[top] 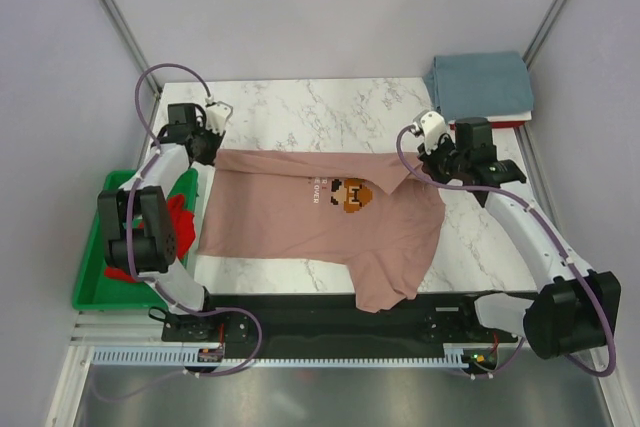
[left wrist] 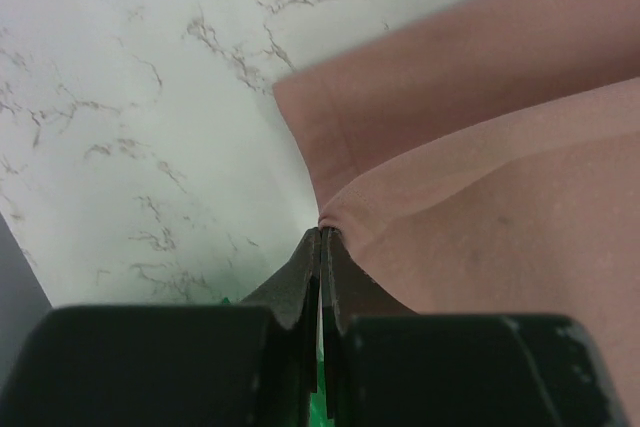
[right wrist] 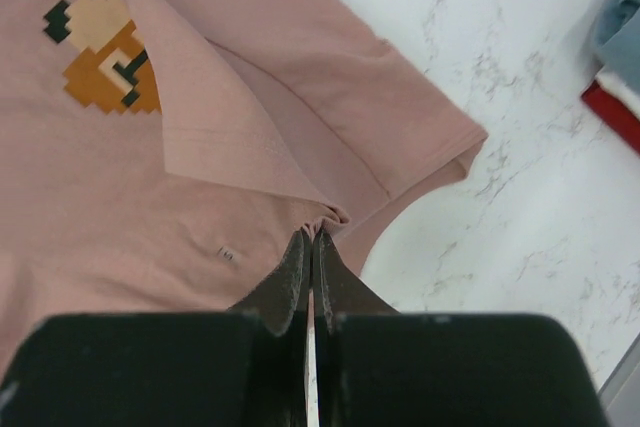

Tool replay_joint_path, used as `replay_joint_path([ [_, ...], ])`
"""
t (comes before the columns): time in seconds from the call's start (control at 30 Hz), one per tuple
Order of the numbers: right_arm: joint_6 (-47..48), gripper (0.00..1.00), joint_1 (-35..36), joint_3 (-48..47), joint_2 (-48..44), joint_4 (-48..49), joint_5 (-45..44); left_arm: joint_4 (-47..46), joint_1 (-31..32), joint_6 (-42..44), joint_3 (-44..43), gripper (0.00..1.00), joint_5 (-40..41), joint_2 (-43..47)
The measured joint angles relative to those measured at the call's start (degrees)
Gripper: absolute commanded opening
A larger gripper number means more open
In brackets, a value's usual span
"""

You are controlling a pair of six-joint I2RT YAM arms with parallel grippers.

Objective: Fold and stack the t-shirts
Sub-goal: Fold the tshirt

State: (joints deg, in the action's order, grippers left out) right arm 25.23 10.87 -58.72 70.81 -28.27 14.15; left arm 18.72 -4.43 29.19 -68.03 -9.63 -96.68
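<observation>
A dusty-pink t-shirt (top: 300,212) with a pixel-character print (top: 352,194) lies spread on the marble table (top: 300,107), one part hanging over the near edge. My left gripper (top: 210,139) is shut on the shirt's far left corner (left wrist: 325,227). My right gripper (top: 418,165) is shut on a pinch of its right edge (right wrist: 325,222), where a flap folds over toward the print (right wrist: 100,42). A grey-blue shirt (top: 480,85) lies folded at the back right with a red edge (top: 500,124) under it. A bright red shirt (top: 180,217) lies in the green tray.
The green plastic tray (top: 100,277) stands on the table's left side, beside the left arm. Grey walls and metal frame posts close in the back and sides. A black base rail (top: 330,322) runs along the near edge.
</observation>
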Motion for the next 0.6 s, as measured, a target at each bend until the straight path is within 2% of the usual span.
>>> replay_joint_path([
  [0.07, 0.1, 0.03, 0.1, 1.4, -1.3, -1.6, 1.0, -0.1, 0.0, 0.0, 1.7, 0.04, 0.1, 0.6],
  [0.1, 0.3, 0.07, 0.2, 1.7, -1.8, -3.0, 1.7, -0.1, 0.0, 0.0, 2.6, 0.11, 0.2, 1.0],
  [0.13, 0.6, 0.19, 0.2, 1.9, -2.4, -4.6, 2.6, -0.1, 0.0, 0.0, 3.3, 0.15, 0.4, 1.4],
  [0.17, 0.9, 0.25, 0.2, 1.9, -2.9, -6.2, 3.4, 0.0, -0.1, -0.1, 3.8, 0.18, 0.5, 1.8],
  [0.23, 1.7, 0.31, 0.2, 1.9, -4.2, -8.6, 4.3, 0.0, -0.3, -0.4, 4.3, 0.27, 0.5, 3.1],
  [0.33, 2.0, 0.33, 0.2, 1.1, -5.8, -10.0, 4.4, 0.2, -0.5, -1.1, 2.9, 0.32, 0.4, 5.4],
  [0.4, 2.1, 0.33, 0.2, -0.5, -4.6, -9.2, 4.1, 0.6, -0.6, -1.7, -1.2, 0.34, 0.4, 4.4],
  [0.6, 3.5, 0.34, -0.2, -5.9, 10.4, -3.5, 2.8, 2.0, -0.6, -3.5, -17.6, 0.43, -0.1, -6.9],
])
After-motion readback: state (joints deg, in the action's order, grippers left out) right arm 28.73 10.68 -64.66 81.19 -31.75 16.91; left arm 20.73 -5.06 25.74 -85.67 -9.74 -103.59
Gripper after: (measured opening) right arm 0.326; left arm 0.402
